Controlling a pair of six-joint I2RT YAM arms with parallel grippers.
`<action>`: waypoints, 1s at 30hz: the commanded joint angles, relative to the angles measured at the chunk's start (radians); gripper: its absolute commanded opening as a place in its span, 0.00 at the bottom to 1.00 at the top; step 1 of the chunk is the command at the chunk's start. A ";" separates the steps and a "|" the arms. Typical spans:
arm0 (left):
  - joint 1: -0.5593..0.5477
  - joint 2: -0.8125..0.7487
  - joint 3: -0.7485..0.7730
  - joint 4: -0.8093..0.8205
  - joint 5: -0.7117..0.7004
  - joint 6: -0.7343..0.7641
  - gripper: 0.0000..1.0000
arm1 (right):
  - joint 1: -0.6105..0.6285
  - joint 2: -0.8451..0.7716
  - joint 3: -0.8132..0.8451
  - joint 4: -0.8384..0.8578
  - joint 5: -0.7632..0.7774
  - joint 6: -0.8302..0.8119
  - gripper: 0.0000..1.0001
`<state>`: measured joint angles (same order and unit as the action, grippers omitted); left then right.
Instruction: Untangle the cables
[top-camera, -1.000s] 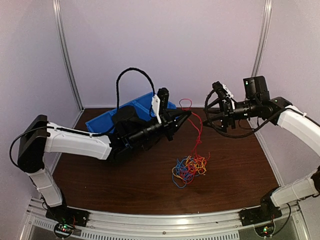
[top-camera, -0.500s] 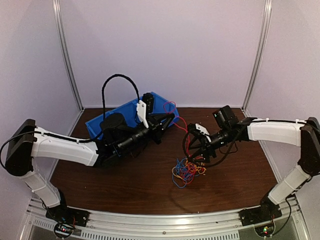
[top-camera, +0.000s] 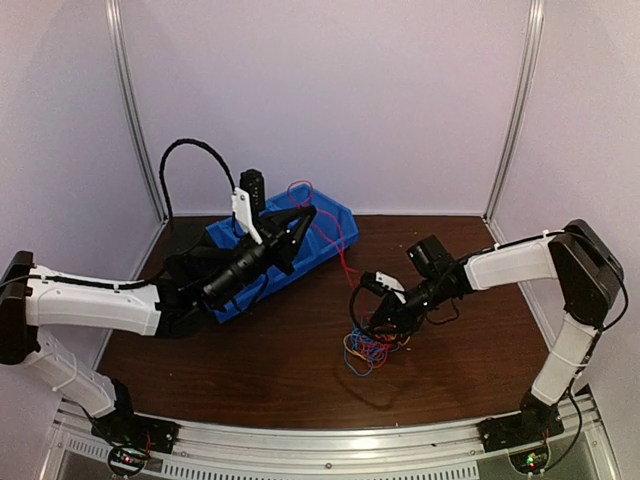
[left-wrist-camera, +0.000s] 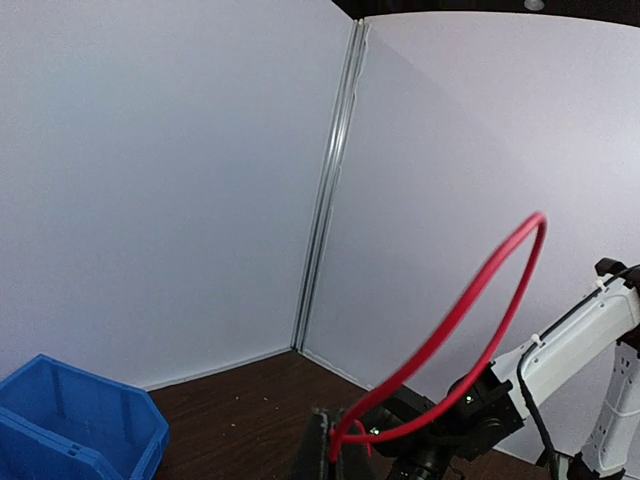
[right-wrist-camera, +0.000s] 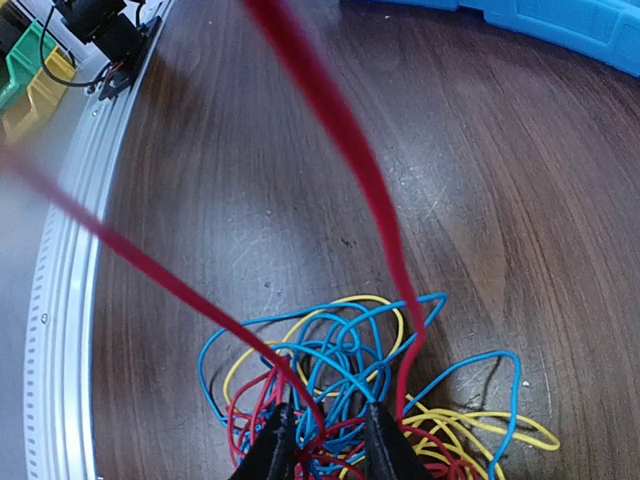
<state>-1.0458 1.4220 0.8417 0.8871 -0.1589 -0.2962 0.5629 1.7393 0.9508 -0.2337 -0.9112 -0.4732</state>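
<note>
Cables: a loose heap of red, blue and yellow wire lay on the brown table, about mid-surface and a little toward the right arm. Loops crossed over and through one another, and no free ends could be made out.

One red cable rose out of the heap and ran up toward the rear left. It ended in an open arch that held its curve in the air.

Handling, as judged: very light, thin and limp, yet springy enough to keep a bend. The sheath looked smooth, so a strand would likely slide through the pads unless pinched squarely. The heap probably had too little weight to anchor itself, so a hard pull could drag the whole lot or cinch the crossings tighter. The best hold seemed to be on a single strand close to where it left the heap, with the rest pinned down.

Left gripper: clamped shut on the red cable, held high over the blue bin at the back left.

Right gripper: low at the heap's far edge. In its wrist view the fingers stood part-way apart with red strands running between them. I could not tell whether they had bitten on anything.
</note>
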 joint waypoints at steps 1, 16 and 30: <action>0.007 -0.087 -0.012 0.002 -0.054 0.039 0.00 | 0.002 0.011 0.006 0.049 0.074 0.049 0.18; 0.006 -0.195 0.553 -0.487 -0.024 0.282 0.00 | -0.001 0.067 0.053 0.004 0.137 0.080 0.20; 0.006 -0.193 0.615 -0.549 -0.026 0.231 0.00 | -0.012 -0.059 0.065 -0.076 0.093 -0.012 0.27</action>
<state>-1.0458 1.2129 1.4700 0.3634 -0.2008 -0.0219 0.5549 1.7786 0.9913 -0.2420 -0.7891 -0.4252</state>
